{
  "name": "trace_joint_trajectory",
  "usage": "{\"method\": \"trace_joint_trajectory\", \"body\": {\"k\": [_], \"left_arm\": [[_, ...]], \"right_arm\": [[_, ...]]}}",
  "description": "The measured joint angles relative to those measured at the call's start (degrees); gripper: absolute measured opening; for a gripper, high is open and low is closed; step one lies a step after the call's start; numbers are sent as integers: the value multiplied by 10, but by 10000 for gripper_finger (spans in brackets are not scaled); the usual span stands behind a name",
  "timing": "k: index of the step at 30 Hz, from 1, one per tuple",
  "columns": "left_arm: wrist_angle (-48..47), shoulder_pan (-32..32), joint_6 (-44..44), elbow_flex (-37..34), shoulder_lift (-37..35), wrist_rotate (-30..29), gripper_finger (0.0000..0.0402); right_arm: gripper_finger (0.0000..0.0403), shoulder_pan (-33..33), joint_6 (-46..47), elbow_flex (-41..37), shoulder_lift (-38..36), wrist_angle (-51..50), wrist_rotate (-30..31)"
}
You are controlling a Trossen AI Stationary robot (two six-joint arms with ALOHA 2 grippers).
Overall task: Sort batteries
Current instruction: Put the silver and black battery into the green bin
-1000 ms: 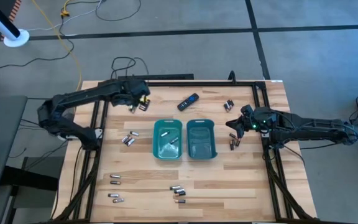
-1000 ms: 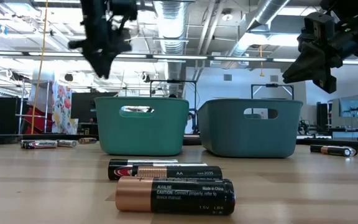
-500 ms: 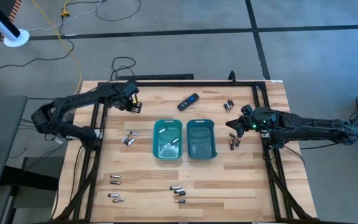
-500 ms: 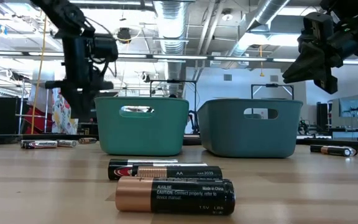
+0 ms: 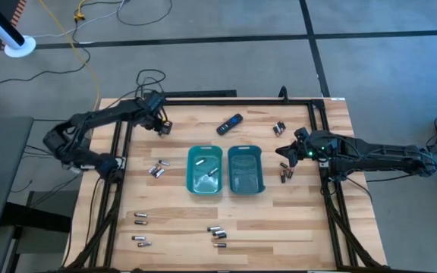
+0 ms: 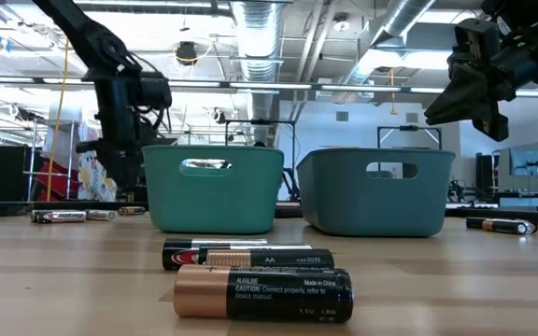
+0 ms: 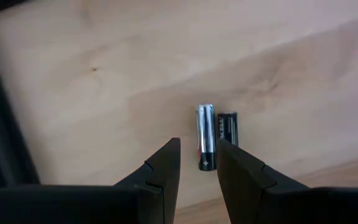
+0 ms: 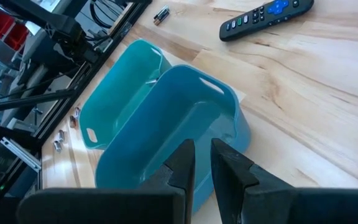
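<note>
Left gripper (image 7: pixel 197 163) has descended at the wooden table's (image 5: pixel 294 220) far-left corner.
Its narrowly parted fingers hold nothing, poised over two small cylindrical batteries (image 7: pixel 215 134), silver and black; right gripper (image 8: pixel 202 163), likewise slightly apart and empty, hovers beside teal plastic trays (image 5: pixel 224 168).

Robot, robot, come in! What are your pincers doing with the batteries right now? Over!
Left pincer low over two batteries at table's far left, nothing gripped. Right pincer empty, raised right of the teal trays. Nothing blocking.
</note>
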Motion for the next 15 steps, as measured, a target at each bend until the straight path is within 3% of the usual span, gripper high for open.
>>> {"method": "trace_joint_trajectory", "body": {"k": [6, 15], "left_arm": [[20, 5, 7, 0, 39, 15, 96], [37, 11, 20, 0, 44, 14, 96]], "right_arm": [[71, 0, 9, 0, 0, 0, 0], [71, 0, 15, 0, 0, 0, 0]]}}
